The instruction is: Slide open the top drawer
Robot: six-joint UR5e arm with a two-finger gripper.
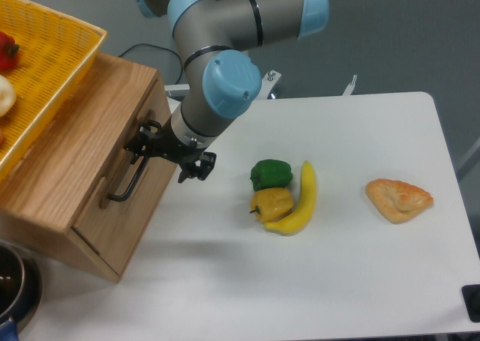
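White tabletop (360, 281) carries a green pepper (271, 173), yellow pepper (272, 203), banana (298, 202) and pastry (398, 198) — well apart from the top drawer (124, 180) at left, whose handle (132, 176) is beside the gripper (150, 142) fingers; a yellow basket (52, 49) holds produce.

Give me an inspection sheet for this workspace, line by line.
Surface: white table, bare at the front.
Job's things: top drawer in the wooden cabinet, black handle; whether it has begun to slide cannot be told.
Clutter: green pepper, yellow pepper and banana bunched together; pastry apart at right; yellow basket on the cabinet with produce in it; dark pot at lower left.
Grippers: gripper at the handle's upper end; open.
Cables: dark cable behind the cabinet.
Surroundings: grey floor; nothing else seen.
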